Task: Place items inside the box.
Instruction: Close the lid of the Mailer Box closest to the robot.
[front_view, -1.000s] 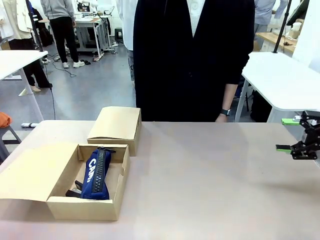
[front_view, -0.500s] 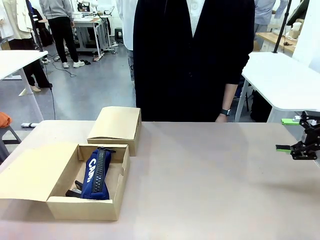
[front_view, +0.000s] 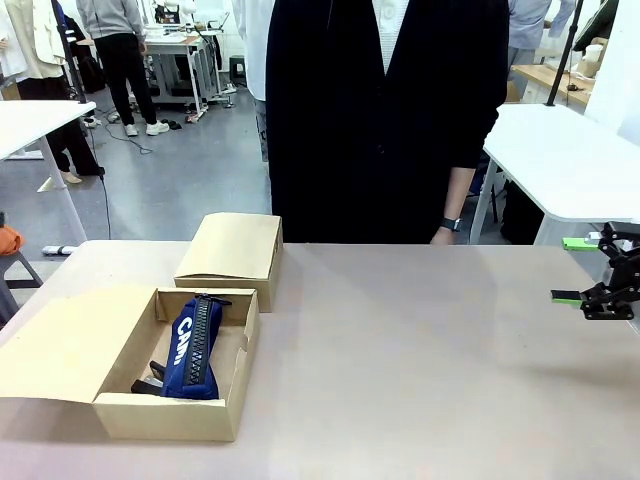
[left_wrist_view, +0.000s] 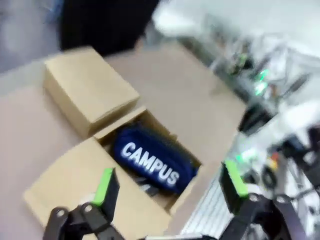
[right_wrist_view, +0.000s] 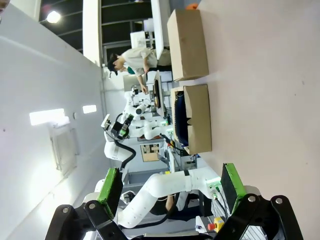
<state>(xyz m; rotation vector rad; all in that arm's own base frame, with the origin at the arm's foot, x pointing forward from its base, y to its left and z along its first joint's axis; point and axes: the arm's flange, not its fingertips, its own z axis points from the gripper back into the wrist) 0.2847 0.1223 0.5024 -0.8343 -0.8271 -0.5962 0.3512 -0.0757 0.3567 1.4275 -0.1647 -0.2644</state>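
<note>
Navy pencil case lettered "CAMPUS" lies in the open cardboard box at the table's near left, one end tilted up against the far wall. Left gripper is raised off to the left of that box, jaws wide and empty, the case showing between and beyond its green pads; this view is blurred. Right gripper hovers at the table's right edge, well apart from the box, jaws spread full and holding nothing. Something black lies beside the case, mostly hidden, kind not readable. Closed cardboard box stands just behind the open one. Bare table runs from the boxes to the right gripper. Person in dark clothes stands at the far edge.
</note>
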